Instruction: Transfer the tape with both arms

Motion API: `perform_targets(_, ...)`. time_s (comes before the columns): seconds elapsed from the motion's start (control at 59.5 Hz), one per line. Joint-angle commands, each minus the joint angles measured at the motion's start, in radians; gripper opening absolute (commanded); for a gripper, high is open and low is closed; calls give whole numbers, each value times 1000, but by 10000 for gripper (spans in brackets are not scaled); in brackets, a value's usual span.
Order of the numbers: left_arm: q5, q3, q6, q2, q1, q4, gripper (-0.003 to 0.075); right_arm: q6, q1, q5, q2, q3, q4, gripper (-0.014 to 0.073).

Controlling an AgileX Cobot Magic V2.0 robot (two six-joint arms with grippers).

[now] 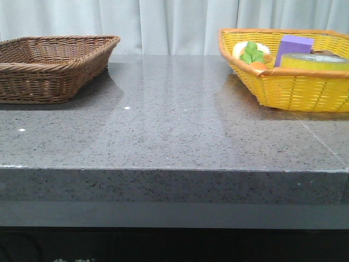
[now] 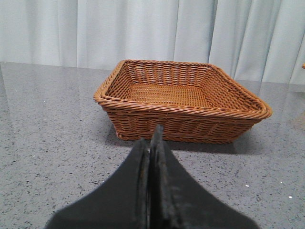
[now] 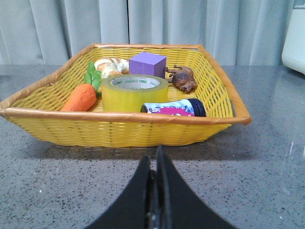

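On the grey speckled stone counter [image 1: 174, 136], nearest my wrist cameras, I see both pairs of black fingers pressed together with nothing between them: the left gripper [image 2: 151, 143] sits low over the counter facing the brown basket, and the right gripper [image 3: 156, 162] sits low facing the yellow one. Neither arm shows in my front view.

Farther back, at the far left corner of the counter, stands the brown woven wicker basket [image 2: 183, 107], with nothing visible inside it. At the far right corner stands the yellow woven basket with an orange rim [image 3: 124, 125]. Inside it, near its front wall, a small dark bottle with a pink label [image 3: 174, 108] lies on its side. Just behind that sits the wide roll of translucent yellow-green packing tape [image 3: 135, 92], flat with its pale core facing up. An orange toy carrot with green leaves [image 3: 80, 97] lies beside the tape. Behind the tape is a purple foam block [image 3: 147, 64], with a brown animal figure [image 3: 183, 78] next to it.
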Motion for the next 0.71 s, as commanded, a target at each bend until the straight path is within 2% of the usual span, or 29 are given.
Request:
perform_targets(0.0,-83,7,-10,-18,-9,-4,-20,-8,-4,-84,-24,-6,2,-67)
perform_targets(0.605,-83,7,-10,-18,-9,-4,-20,-8,-4,-84,-24,-6,2,-67)
perform_targets(0.689,-128,7,-10,-18,-9,-4,-20,-8,-4,-112,-24,-7,2,-67)
